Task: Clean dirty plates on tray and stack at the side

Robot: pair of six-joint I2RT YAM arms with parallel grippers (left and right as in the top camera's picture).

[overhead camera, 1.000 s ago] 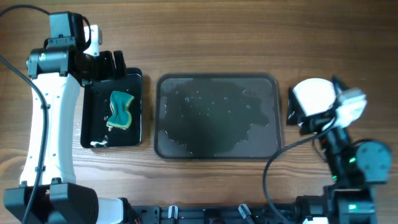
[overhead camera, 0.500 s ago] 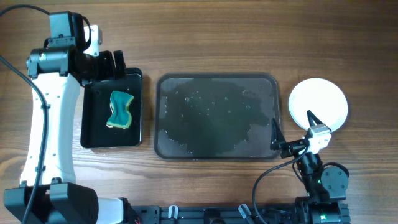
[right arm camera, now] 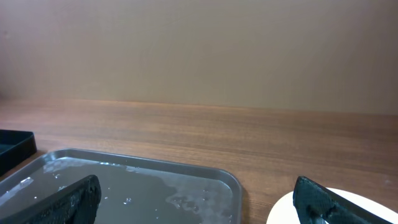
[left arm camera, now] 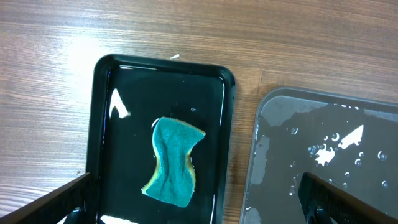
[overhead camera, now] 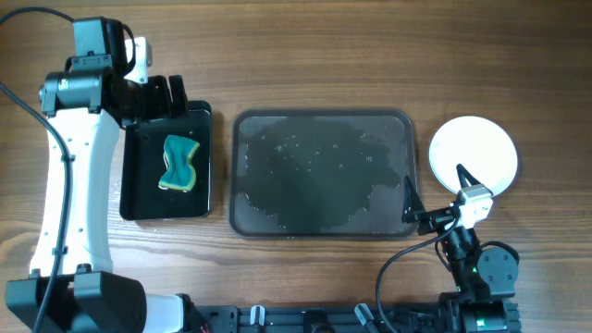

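The wide grey tray (overhead camera: 324, 173) lies mid-desk (overhead camera: 305, 55), its surface glossy with a water film and droplets. At its 3 o'clock, off the tray and directly on the wood, the plates (overhead camera: 474, 153) show from overhead as one plain white disc; how many are stacked cannot be told. The right tool (overhead camera: 433, 180) hovers at the disc's 8 o'clock, fingers spread wide and empty, one tip by the tray's right rim, the other at the plate's edge. At the tray's 9 o'clock a narrow black tray (overhead camera: 139, 185) holds a green sponge (overhead camera: 180, 165). The left tool (overhead camera: 165, 96) hangs over its 12 o'clock end, fingers spread, gripping nothing
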